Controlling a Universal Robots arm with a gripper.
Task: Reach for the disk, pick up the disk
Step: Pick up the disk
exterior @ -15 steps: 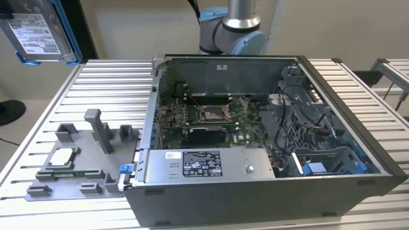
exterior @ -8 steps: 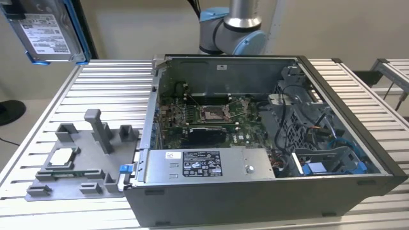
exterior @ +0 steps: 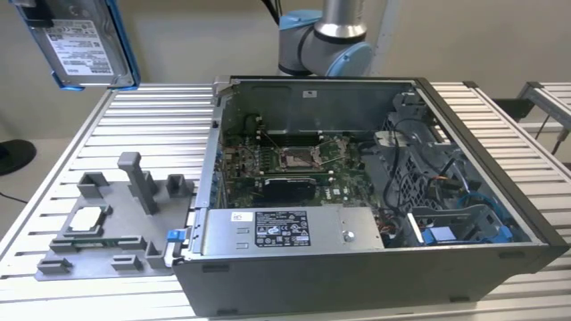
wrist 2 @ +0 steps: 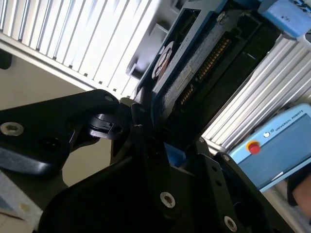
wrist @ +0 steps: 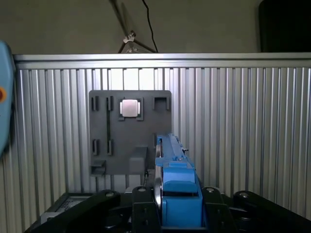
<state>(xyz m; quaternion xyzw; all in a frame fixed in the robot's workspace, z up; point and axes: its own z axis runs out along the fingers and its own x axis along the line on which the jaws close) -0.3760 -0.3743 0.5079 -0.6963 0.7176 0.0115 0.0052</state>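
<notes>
Exterior view: one disk (exterior: 82,43) hangs high at the exterior view's left, above the table (exterior: 152,114), well apart from one open computer case (exterior: 357,274) and one grey fixture (exterior: 89,257). In the first wrist view, one gripper (wrist: 176,201) is clamped narrowly on the disk's blue bracket.

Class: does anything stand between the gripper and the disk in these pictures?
Nothing visible does. In both wrist views the gripper is shut on the disk by its blue-framed edge; the exterior view shows it held above the table.

A ribbed metal table (exterior: 152,120) bears a grey holder tray (wrist: 103,145) well below the fingers (wrist: 141,209), and an open computer case (exterior: 357,284) off to their side.
</notes>
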